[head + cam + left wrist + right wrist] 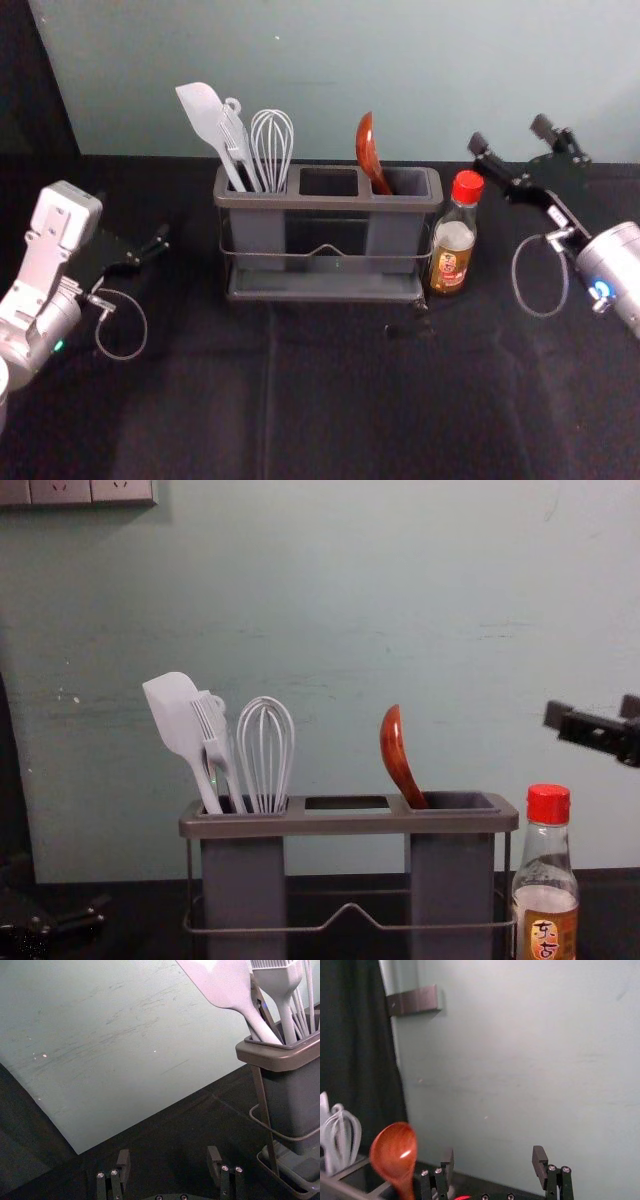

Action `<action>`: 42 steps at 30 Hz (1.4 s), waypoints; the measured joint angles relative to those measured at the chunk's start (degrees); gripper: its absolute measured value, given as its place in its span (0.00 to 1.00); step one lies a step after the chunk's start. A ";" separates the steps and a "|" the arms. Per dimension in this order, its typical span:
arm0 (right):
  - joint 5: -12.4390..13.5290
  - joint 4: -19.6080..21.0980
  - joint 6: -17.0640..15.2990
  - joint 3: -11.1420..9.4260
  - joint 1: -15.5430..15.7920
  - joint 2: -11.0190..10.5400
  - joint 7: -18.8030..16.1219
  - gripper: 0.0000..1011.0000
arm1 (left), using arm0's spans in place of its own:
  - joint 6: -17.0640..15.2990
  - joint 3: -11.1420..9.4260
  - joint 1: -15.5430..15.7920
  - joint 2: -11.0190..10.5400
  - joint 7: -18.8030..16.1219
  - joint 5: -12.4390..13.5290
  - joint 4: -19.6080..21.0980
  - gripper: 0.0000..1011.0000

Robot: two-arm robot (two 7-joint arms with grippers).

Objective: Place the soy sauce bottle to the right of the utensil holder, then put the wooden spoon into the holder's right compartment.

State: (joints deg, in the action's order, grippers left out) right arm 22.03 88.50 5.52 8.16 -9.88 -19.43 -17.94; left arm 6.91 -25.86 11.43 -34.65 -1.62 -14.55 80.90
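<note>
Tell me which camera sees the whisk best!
The chest view: the whisk looks big there, its rounded top unblocked. The head view shows that top smaller, the right wrist view has it near an edge, and the left wrist view catches some of it.

The lower ends of the wooden spoon, spatula, brush and whisk are hidden inside the holder. The chest view's bottom edge cuts off the foot of the soy sauce bottle, and its right edge cuts off part of the right gripper. In the head view the bottle's label is too small to read.
</note>
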 joint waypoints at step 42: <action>-26.58 -8.46 -2.89 -1.34 1.06 -0.25 14.61 0.99 | 0.00 0.00 0.00 0.00 0.00 0.00 0.00 0.99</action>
State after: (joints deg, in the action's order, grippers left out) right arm -4.54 80.04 2.63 6.82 -8.81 -19.69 -3.33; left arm 6.91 -25.86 11.43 -34.65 -1.62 -14.55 80.90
